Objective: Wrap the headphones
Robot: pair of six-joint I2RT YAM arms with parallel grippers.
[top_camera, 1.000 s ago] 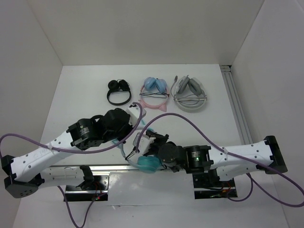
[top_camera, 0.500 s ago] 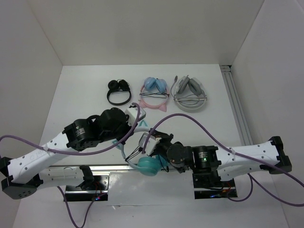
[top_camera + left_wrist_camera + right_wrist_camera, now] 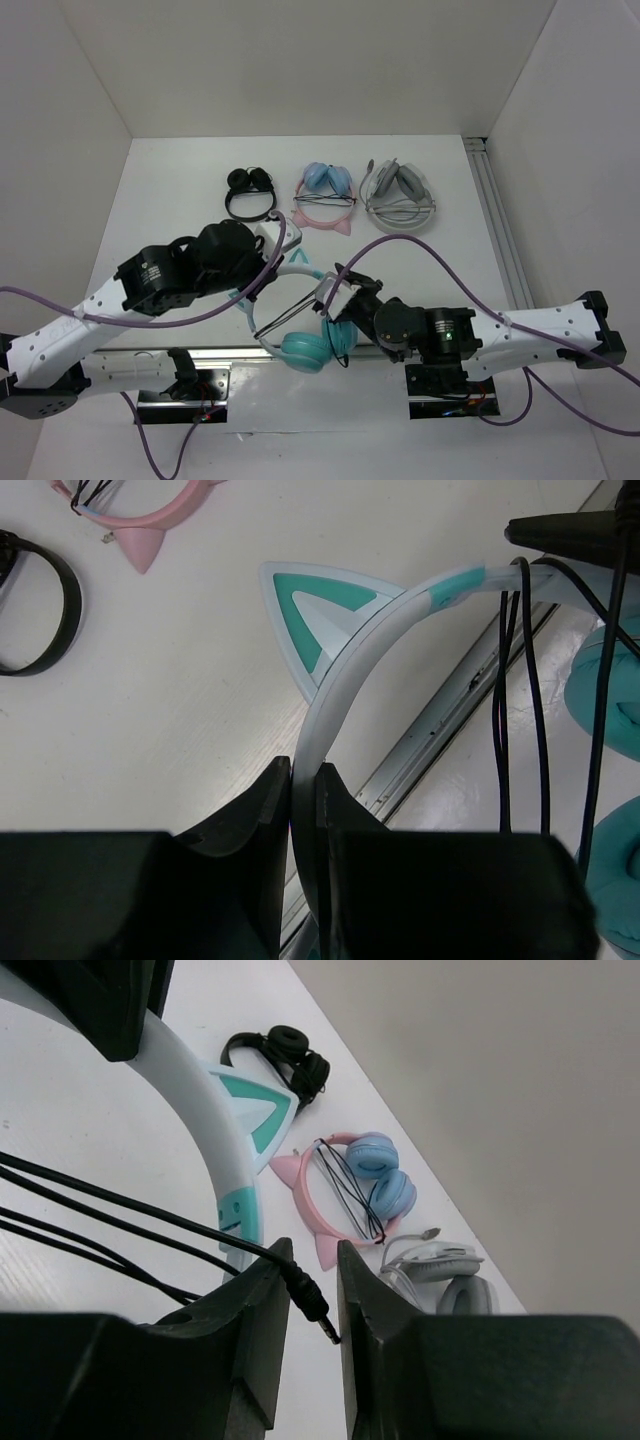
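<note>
The teal headphones (image 3: pixel 304 350) hang near the table's front edge, and both cat ears show. My left gripper (image 3: pixel 258 292) is shut on the pale headband (image 3: pixel 350 660), below one cat ear (image 3: pixel 315 605). The thin black cable (image 3: pixel 515 700) runs across the headband in several strands beside the teal cups (image 3: pixel 610 690). My right gripper (image 3: pixel 335 300) is opening on the cable's jack plug (image 3: pixel 312 1310), which sits slanted between the jaws. From there the cable (image 3: pixel 120 1205) runs back past the headband (image 3: pixel 215 1120).
At the back of the table lie a black pair (image 3: pixel 250 192), a pink cat-ear pair with blue cups (image 3: pixel 326 196) and a grey-white pair (image 3: pixel 398 197). A metal rail (image 3: pixel 470 685) runs along the front edge. White walls enclose the table.
My left gripper has moved up with the headband. My right gripper has moved right with the plug, drawing the cable strands out straighter. The cups have shifted slightly.
</note>
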